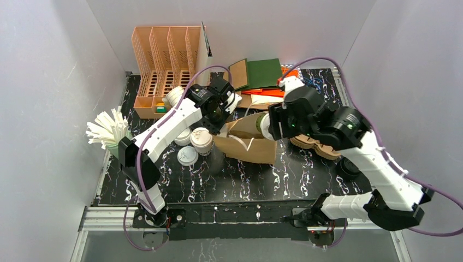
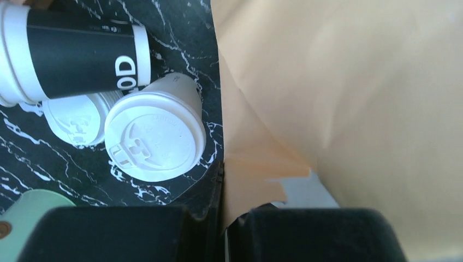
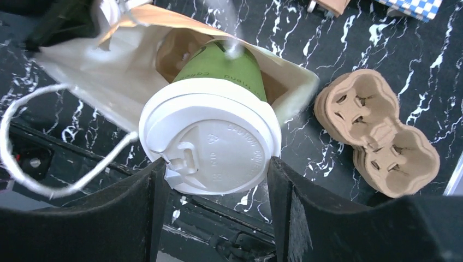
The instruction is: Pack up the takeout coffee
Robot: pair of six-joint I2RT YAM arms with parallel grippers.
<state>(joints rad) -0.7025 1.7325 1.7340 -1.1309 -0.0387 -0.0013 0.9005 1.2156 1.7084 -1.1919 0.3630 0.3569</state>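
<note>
Top external view is showing the left tool [image 1: 221, 112] pinching shut on the rim of the brown paper bag [image 1: 251, 148], which is standing at the middle of the black marbled counter [image 1: 235, 183]. A white paper cup with a white sip lid [image 1: 201, 139] is standing just left of the bag. Rightward, the right tool [image 3: 213, 180] is gripping the green paper cup with a round white sip lid [image 3: 210, 139], jaws wide around the lid, base entering the bag's mouth. Loading seems under way; next, I judge, comes pushing it deeper, then releasing.
</note>
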